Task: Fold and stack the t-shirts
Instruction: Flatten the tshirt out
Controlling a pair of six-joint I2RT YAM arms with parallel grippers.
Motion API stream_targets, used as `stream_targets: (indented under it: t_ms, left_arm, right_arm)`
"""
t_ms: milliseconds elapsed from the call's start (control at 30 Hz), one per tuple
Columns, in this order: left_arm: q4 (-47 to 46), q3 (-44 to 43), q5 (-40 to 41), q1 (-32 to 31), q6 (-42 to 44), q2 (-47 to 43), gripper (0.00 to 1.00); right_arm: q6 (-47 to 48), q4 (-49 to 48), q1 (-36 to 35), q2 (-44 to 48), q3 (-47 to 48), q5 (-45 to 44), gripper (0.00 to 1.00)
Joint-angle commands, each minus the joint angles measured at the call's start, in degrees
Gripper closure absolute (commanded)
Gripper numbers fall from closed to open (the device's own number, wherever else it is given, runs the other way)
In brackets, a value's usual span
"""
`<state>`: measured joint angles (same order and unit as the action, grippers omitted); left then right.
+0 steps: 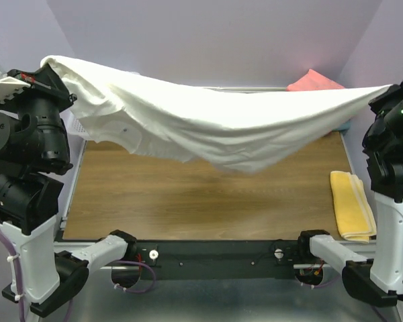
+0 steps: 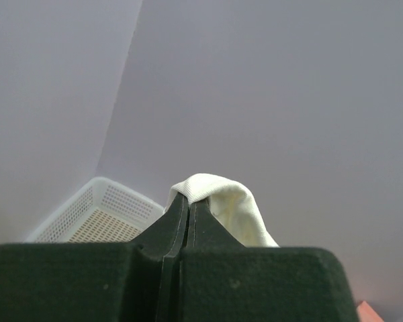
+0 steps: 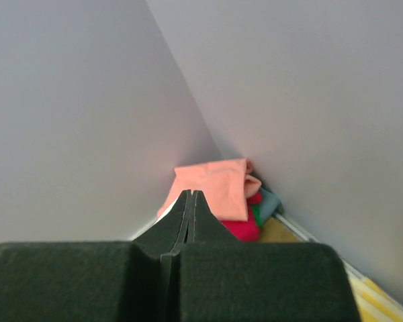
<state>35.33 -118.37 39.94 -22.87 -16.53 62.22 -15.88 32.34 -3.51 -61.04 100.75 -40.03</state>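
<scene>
Strung high across the wooden table from left to right, a large white t-shirt, sagging in the middle like a hammock and hanging clear of the tabletop. At far left, left gripper clenched on one bunched end of the cloth; from the left wrist camera, black fingers pressed together with a fold of white fabric draped over their tips on the right side, and a white mesh basket below and to the left. At right, right gripper pinched shut on the opposite, drawn-out corner of the shirt; from the right wrist camera, jaws closed flush, with no telling there how much cloth sits between them. Beyond those fingertips, in the far right corner of the table, a pile of folded shirts: salmon-pink t-shirt on top, crimson t-shirt beneath, grey-blue t-shirt at the pile's right edge. Along the right edge of the table, a folded yellow cloth, lying flat, nearer than the pile and apart from it
</scene>
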Motion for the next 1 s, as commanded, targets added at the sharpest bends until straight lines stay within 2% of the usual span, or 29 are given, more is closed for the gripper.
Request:
stream_targets:
  t_ms: [0,133,267,333,400,533,600,700,833,900,933,967]
  left_arm:
    - [0.5,4.3,-4.6,0.4,0.6,0.6,1.0]
    - [-0.6,6.6,-7.3,0.4,0.4,6.7,1.0]
    - [-7.4,12.3,-9.8,0.4,-0.7,14.3,1.0]
    - [-10.9,15.4,-9.6,0.5,-0.7,19.9,1.0]
    - [-13.5,15.0,-8.7,0.6,-0.3,25.1,1.0]
    - [-10.0,0.5,-8.9,1.7,-2.6,44.2,1.0]
    - [-11.1,-3.3,-9.1,2.3,-2.5,51.5,1.0]
    - [-14.1,-9.9,-9.9,2.7,-1.9,58.7,1.0]
    - [-18.5,-16.6,-15.4,4.0,1.0,65.8,1.0]
    - [-19.7,-17.9,-16.5,4.2,1.8,68.1,0.79]
    - [-19.9,-18.1,-17.0,4.3,2.1,69.4,0.68]
    - [-20.7,-18.0,-16.9,4.5,2.1,69.9,0.39]
  right_arm:
    - [-3.7,2.7,0.6,4.6,-7.6,-2.2,0.99]
    - [-6.9,2.7,0.6,3.4,-14.8,-2.9,0.99]
    - [-18.2,2.3,0.6,-0.2,-25.9,-0.3,0.99]
    - [-20.9,-0.4,0.5,-4.1,-30.3,0.2,0.99]
    - [-23.6,-3.7,0.6,-7.4,-34.5,-1.7,0.99]
    - [-26.0,-6.0,0.7,-17.9,-33.6,-7.2,0.99]
    - [-26.7,-7.1,1.0,-23.1,-31.2,-8.6,0.99]
    - [-26.4,-7.7,1.1,-28.9,-26.9,-9.3,0.99]
    - [-25.3,-7.7,1.4,-35.5,-21.8,-7.1,0.99]
    - [-24.6,-7.7,1.5,-37.2,-20.5,-4.7,0.99]
    - [-24.2,-7.6,1.5,-38.7,-19.0,-3.9,0.91]
    - [-23.4,-7.6,1.5,-39.3,-18.5,-3.0,0.8]
